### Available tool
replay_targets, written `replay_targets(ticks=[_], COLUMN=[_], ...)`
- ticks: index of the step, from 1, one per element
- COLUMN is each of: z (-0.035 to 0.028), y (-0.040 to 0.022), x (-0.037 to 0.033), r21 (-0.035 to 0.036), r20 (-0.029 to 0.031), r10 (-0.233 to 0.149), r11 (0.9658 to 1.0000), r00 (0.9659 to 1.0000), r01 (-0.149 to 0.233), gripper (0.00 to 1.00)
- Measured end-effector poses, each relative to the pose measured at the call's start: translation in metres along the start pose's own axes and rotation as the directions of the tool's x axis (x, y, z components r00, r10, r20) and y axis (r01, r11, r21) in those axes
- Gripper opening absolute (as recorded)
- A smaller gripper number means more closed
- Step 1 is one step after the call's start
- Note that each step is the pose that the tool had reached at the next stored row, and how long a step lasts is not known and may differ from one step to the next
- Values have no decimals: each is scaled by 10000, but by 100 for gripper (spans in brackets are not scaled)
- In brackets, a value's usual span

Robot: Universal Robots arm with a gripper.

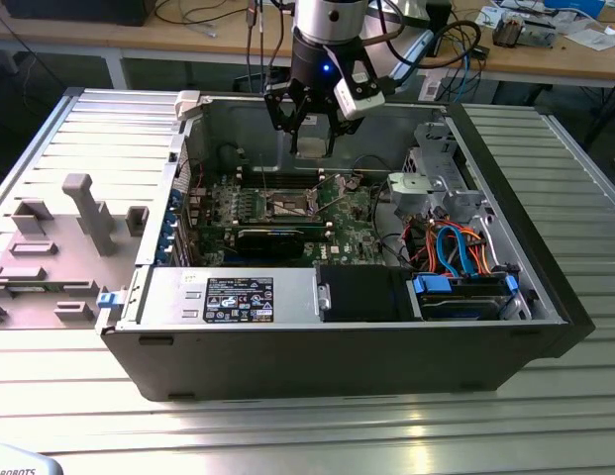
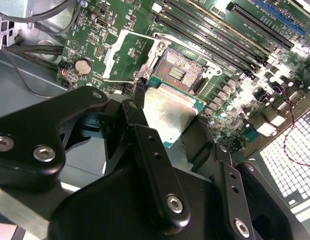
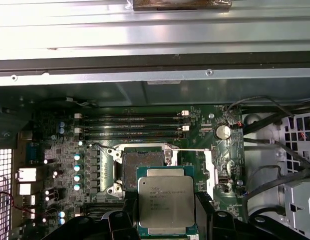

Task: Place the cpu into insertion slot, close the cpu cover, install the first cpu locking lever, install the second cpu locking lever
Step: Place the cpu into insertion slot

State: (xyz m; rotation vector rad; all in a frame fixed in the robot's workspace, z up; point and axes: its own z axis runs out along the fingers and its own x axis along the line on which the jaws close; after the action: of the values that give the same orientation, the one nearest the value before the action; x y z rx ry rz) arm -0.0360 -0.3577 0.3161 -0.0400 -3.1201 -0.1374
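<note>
So the gripper is clamped on the cpu, with black fingers on 2 opposite edges. The chip sits flat, silver metal top facing up away from the board, with a thin green rim round it. It's square, so no real long axis, but in the first wrist view its edges run parallel to the edges of the insertion slot. It isn't seated. It hangs well above the motherboard, and in both wrist views it overlaps just 1 edge of the slot.

Under it the slot is open, brownish-gold contact field bare. The cpu cover is flipped back off 1 side of the slot, with green board showing through its window. Past the slot there's a row of long black memory slots running parallel to the slot's far edge, a coin battery off to 1 side, then the grey wall of the case.

In the exterior view, near to far: ribbed metal tabletop, the case's dark front wall, a silver power supply with a sticker, then the board. Blue and orange cables bunch up on the exterior view's right, and a grey fixture sits outside the case on the exterior view's left.
</note>
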Motion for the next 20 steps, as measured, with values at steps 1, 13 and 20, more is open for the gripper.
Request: replay_targets(ticks=[1, 13, 20], z=[2, 34, 61], y=[0, -3, -5], x=[0, -1, -1], r21=[-1, -1, 0], r20=[0, 0, 0], r10=[0, 0, 0], r11=[10000, 10000, 10000], r00=[10000, 10000, 10000], r01=[0, 0, 0], gripper=[54, 54, 54])
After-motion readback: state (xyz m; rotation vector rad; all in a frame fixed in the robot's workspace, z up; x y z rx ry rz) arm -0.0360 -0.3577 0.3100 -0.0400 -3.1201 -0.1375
